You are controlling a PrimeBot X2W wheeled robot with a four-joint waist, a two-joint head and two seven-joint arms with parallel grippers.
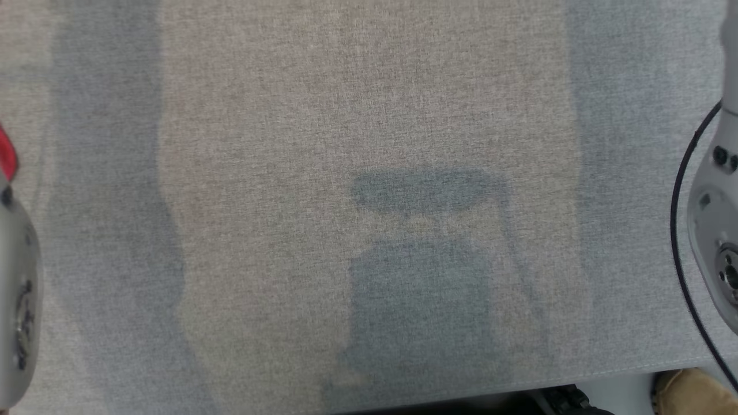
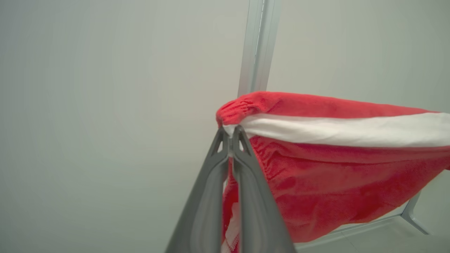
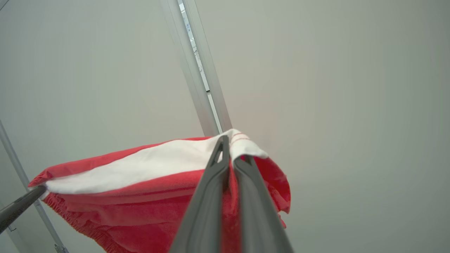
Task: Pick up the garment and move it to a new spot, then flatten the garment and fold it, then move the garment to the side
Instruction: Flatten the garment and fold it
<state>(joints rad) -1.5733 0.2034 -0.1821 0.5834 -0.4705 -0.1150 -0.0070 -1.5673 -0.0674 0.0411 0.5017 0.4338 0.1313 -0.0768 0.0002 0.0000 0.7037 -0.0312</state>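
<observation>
Hanging red garment (image 2: 334, 182) (white band), left claw (image 2: 230, 133) and right claw (image 3: 230, 149) clamped on it

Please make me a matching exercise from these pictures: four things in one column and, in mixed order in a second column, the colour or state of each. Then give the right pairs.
Things
1. garment
2. band on the garment
3. cable
4. left gripper

Colour or state
a. black
b. shut on an end of the garment
c. red
d. white

Pairs: 1-c; 2-d; 3-a; 4-b
</observation>
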